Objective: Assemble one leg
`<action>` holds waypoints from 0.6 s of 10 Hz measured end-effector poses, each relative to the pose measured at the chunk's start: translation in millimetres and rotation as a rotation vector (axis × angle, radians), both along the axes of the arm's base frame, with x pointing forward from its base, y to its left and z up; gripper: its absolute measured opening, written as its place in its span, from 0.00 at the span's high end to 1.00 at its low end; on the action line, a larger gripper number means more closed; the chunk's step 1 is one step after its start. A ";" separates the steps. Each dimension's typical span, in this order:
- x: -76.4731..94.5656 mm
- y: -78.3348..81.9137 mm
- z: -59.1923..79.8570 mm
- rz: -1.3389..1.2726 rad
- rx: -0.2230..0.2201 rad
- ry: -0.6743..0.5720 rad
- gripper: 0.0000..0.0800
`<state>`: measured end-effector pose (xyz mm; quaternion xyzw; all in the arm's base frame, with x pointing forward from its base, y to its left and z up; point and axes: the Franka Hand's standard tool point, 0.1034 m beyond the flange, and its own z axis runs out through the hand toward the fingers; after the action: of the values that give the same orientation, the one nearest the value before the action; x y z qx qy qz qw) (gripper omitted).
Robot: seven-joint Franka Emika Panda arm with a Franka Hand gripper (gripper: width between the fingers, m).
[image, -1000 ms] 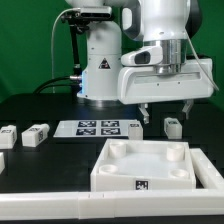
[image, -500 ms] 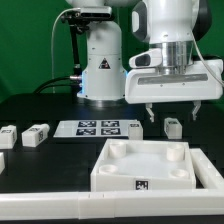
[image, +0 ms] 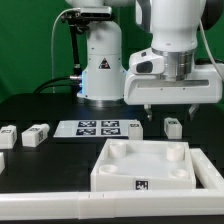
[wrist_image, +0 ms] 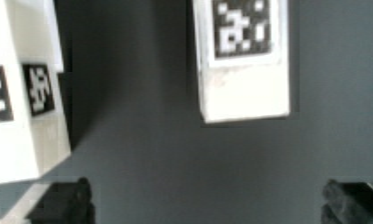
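Approach step judged in hand: two-finger gripper [image: 168, 115] is held wide open, empty, above small stubby white tagged plastic leg [image: 172, 127] at 3 o'clock of thin white marker board [image: 97, 127]; alignment, descent, closure needed next.

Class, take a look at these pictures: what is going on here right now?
The robot's claw hovers open and empty just above one small white leg on the black table. Nothing is gripped yet. The large white square piece sits in front, its visible sockets empty; other small blocks lie at the exterior view's left.
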<state>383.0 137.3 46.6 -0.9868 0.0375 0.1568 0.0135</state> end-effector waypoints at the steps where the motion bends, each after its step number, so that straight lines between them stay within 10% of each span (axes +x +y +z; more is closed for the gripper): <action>1: -9.0 -0.7 -2.2 0.026 0.010 0.105 0.19; 6: -29.5 -3.7 -22.3 0.069 0.043 0.472 0.19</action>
<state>353.5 133.6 24.2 -0.9231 0.0026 0.3841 0.0201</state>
